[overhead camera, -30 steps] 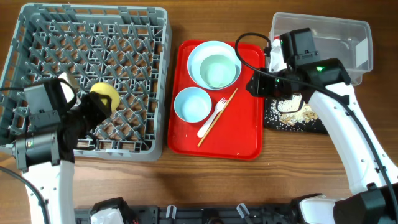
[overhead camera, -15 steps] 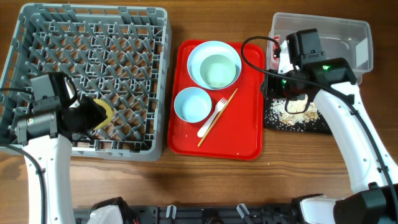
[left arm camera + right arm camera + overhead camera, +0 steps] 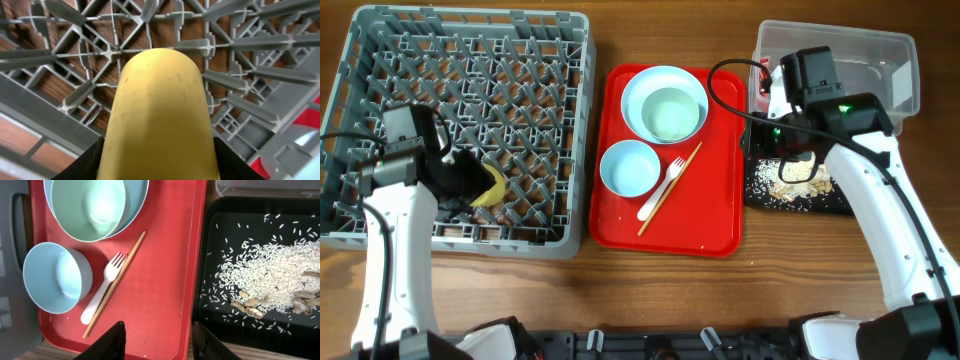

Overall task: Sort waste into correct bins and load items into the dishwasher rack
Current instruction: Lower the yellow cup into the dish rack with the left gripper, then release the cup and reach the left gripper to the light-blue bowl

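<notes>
My left gripper (image 3: 460,182) is shut on the small yellow cup (image 3: 488,187) and holds it low inside the grey dishwasher rack (image 3: 460,60). In the left wrist view the cup (image 3: 160,110) fills the space between the fingers (image 3: 160,167). My right gripper (image 3: 162,342) is open and empty over the red tray's right edge, beside the black tray (image 3: 825,205) of rice scraps (image 3: 800,180). A pale green bowl (image 3: 670,113) sits nested in a blue one. A small blue bowl (image 3: 629,167), a white fork (image 3: 655,198) and a chopstick (image 3: 688,163) lie on the red tray. No plate shows.
The red serving tray (image 3: 710,225) lies between the rack and the bins. The clear tub (image 3: 840,45) stands at the back right with a red-and-white bit (image 3: 762,82) at its left end. Brown shell pieces (image 3: 300,305) lie among the rice. Bare wood runs along the front.
My left gripper has carried the yellow cup down and a little toward the front into the rack. My right arm shifted right toward the bins, then held still.
</notes>
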